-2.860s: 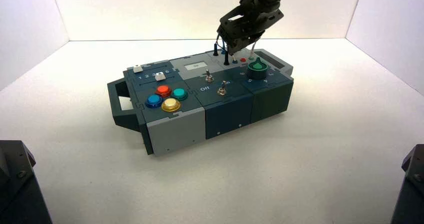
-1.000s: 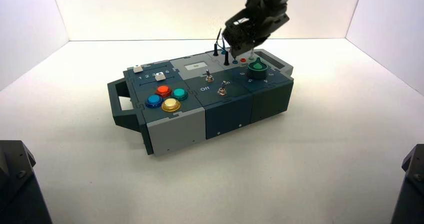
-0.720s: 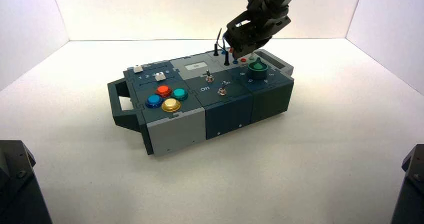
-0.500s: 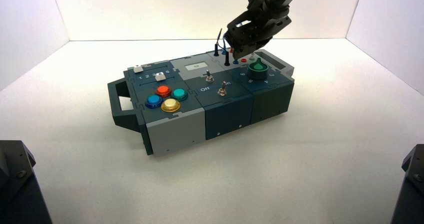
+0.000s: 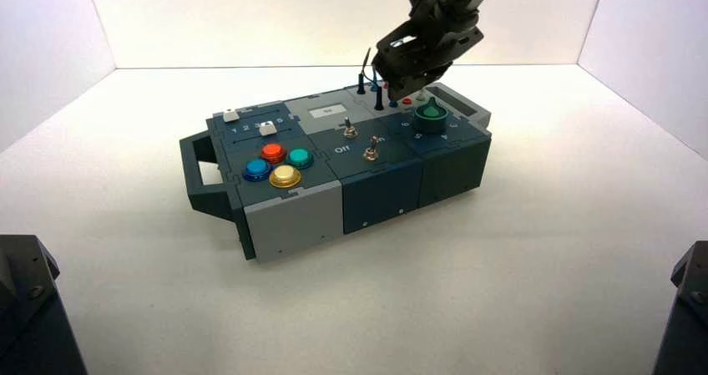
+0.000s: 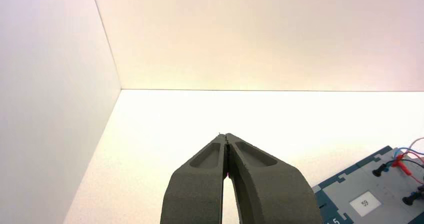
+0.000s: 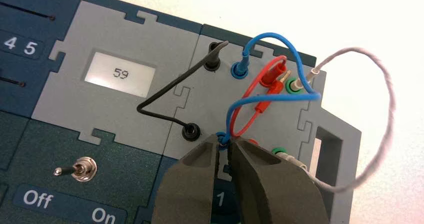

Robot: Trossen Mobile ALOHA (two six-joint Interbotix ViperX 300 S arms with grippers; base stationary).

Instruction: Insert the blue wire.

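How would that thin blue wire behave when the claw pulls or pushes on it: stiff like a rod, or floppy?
Probably floppy: the blue wire already bends in loose loops between its plugs. It looks thin and so likely very light. Its far plug stands straight in a socket, so the ends seem rigid. The right gripper pinches the near end, likely for that reason.

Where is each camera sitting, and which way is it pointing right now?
High view: above and behind the arms, looking down at the dark blue and grey control box; the right gripper shows over its far wire sockets.
Left wrist view: on the parked left arm, facing the white wall; shut left gripper shows.
Right wrist view: looking down at the sockets; right gripper shut on the thin blue wire.
Shared: both wrist views show the small white display reading 59.
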